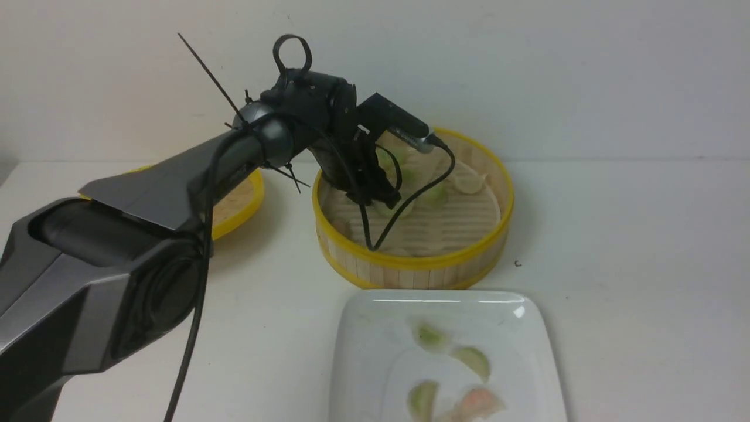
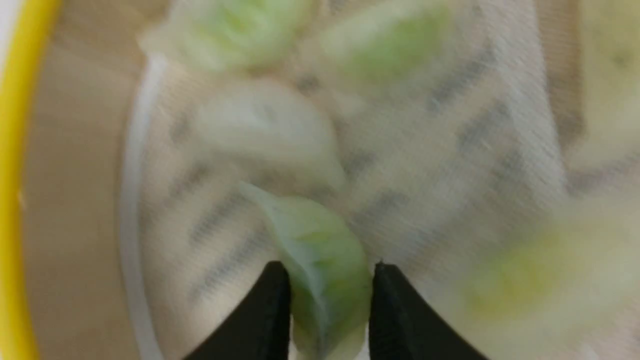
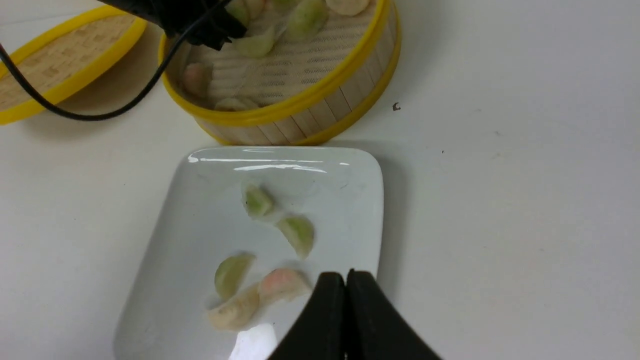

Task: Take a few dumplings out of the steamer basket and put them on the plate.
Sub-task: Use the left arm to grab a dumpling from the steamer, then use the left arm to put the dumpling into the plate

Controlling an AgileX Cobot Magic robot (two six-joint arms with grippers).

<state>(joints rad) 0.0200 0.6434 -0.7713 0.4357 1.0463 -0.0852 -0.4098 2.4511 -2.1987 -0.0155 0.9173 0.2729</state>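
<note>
The steamer basket [image 1: 410,262] stands behind the plate [image 1: 363,351] and holds several dumplings [image 1: 469,181]. My left gripper [image 1: 387,202] reaches down inside it. In the left wrist view its two black fingers press on both sides of a pale green dumpling [image 2: 320,240], so the left gripper [image 2: 327,267] is shut on it, just above the slatted floor. Several dumplings [image 3: 297,232], mostly green and one pinkish [image 3: 280,282], lie on the plate [image 3: 200,200]. My right gripper [image 3: 346,275] hangs shut and empty away from the plate.
The flat woven yellow-rimmed lid [image 1: 240,205] lies on the white table left of the basket, partly behind my left arm. A black cable [image 1: 375,234] dangles from the left wrist into the basket. A small dark speck [image 1: 517,264] sits right of the basket.
</note>
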